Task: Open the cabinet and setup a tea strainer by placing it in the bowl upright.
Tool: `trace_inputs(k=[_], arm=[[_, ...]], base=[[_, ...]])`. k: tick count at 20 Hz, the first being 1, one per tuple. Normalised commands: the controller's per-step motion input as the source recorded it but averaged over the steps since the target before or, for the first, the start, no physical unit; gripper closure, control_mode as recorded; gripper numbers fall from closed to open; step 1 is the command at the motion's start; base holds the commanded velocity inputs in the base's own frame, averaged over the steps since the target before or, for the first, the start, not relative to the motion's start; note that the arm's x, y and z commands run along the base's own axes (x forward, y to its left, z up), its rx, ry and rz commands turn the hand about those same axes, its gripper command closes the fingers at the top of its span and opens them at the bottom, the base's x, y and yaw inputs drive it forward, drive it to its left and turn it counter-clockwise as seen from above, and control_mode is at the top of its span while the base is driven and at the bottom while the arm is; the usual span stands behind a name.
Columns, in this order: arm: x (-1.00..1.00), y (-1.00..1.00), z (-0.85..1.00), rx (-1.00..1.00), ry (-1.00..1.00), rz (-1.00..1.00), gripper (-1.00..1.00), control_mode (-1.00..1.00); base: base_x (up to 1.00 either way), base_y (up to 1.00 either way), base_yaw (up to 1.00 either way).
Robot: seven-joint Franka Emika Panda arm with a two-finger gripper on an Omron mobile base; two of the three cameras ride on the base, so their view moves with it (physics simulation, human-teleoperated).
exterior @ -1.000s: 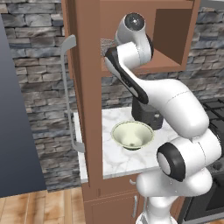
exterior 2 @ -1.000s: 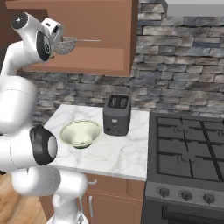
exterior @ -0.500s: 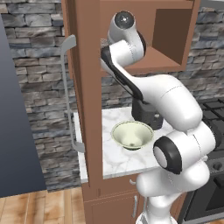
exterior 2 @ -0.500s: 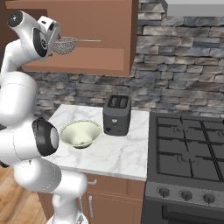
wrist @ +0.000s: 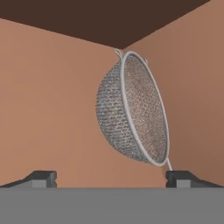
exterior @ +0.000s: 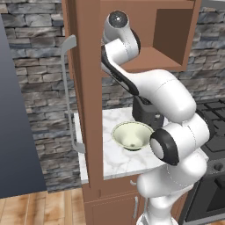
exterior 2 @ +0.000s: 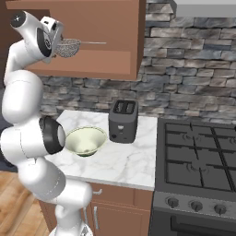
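1. I count one cabinet [exterior: 88, 88], one tea strainer [exterior 2: 69, 47], one bowl [exterior 2: 85, 140], one toaster [exterior 2: 122, 120] and one stove [exterior 2: 198, 159].
2. The cabinet door stands swung open, edge-on in the left base view, its long silver handle [exterior: 68, 94] facing left.
3. The strainer sits inside the cabinet; the gripper [wrist: 111, 177] points at it, fingers spread wide, holding nothing.
4. The hand view shows the mesh cup [wrist: 131, 109] sitting rim up, though the rim faces right in that tilted view; the right base view adds its thin handle [exterior 2: 92, 43] pointing right.
5. The bowl rests on the white marble counter [exterior 2: 124, 161], just beside the toaster.
6. Behind is a grey stone wall [exterior 2: 193, 73]; the floor [exterior: 39, 206] is wood.
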Motion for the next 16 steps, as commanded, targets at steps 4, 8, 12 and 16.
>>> trace_inputs(k=[4, 8, 12, 16], arm=[[0.13, 0.07, 0.00, -0.04, 0.00, 0.06, -1.00, -1.00], [0.14, 0.00, -0.01, -0.04, 0.01, 0.07, -1.00, -1.00], [0.15, 0.00, -0.01, -0.04, 0.02, 0.06, -1.00, -1.00], [0.10, 0.00, -0.06, -0.03, 0.06, 0.05, -1.00, -1.00]], base=[[0.00, 0.00, 0.00], [0.00, 0.00, 0.00], [0.00, 0.00, 0.00], [0.00, 0.00, 0.00]])
